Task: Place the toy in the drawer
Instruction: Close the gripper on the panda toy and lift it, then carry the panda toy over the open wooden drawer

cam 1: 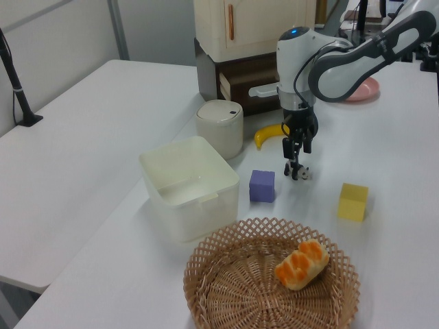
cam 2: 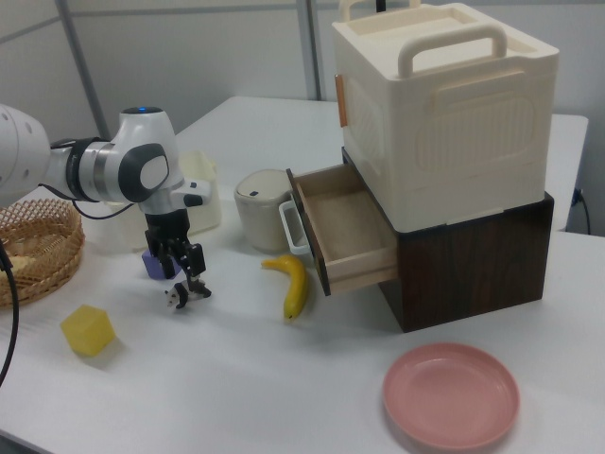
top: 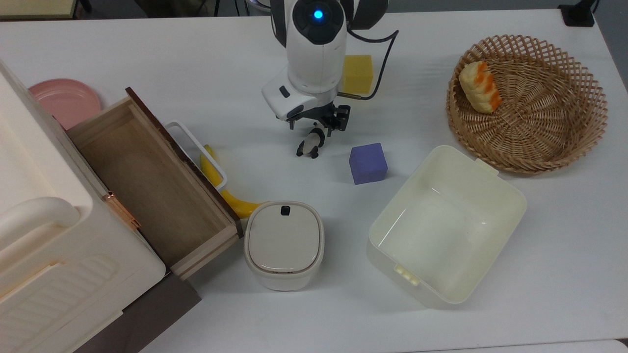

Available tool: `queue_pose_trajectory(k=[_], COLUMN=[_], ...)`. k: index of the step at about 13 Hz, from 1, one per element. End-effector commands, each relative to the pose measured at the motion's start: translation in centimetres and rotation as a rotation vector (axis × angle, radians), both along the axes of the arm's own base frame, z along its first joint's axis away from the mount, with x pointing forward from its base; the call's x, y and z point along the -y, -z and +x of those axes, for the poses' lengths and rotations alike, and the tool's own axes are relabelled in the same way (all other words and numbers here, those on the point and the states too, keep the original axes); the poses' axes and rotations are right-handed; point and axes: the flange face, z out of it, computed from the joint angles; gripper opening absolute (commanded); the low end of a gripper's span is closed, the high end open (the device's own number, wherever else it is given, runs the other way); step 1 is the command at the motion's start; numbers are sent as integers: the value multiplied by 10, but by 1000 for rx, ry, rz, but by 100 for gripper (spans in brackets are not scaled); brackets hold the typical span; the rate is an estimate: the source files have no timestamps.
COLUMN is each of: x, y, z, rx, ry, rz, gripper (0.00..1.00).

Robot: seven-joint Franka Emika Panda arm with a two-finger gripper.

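Observation:
The toy (top: 310, 144), a tiny black-and-white panda, lies on the white table; it also appears in the left view (cam 1: 298, 173) and the right view (cam 2: 182, 296). My gripper (top: 318, 129) hangs open just above the toy's head end, fingers pointing down on either side without touching it. It is also seen from the left view (cam 1: 294, 157) and the right view (cam 2: 185, 269). The drawer (top: 142, 176) stands pulled open and bare inside, at the top view's left, under the cream cabinet (cam 2: 345, 227).
A purple cube (top: 368, 163) sits close to the toy on the top view's right, and a yellow cube (top: 358, 73) lies behind the arm. A banana (top: 221, 189), a lidded canister (top: 283, 244), a cream tub (top: 446, 225), a basket (top: 527, 105) and a pink plate (top: 66, 100) stand around.

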Motion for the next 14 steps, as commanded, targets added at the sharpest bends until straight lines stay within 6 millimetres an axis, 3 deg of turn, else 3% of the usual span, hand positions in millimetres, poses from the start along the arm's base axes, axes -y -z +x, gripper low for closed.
queue_pose_trajectory(k=[1,5,8,9,10,11,14], x=[-11,-7,-8,-7,-7,-5,9], y=[6,30,26,22,11,3,-75], z=[4,5,5,5,7,6,6], rx=[43,15,18,21,30,30,27], ry=[35,-14,-28,-36,-42,-38,-60], rz=[-7,-59,-58,-57,-50,-51,-10], gripper=[80,64,22,13,1,0,0])
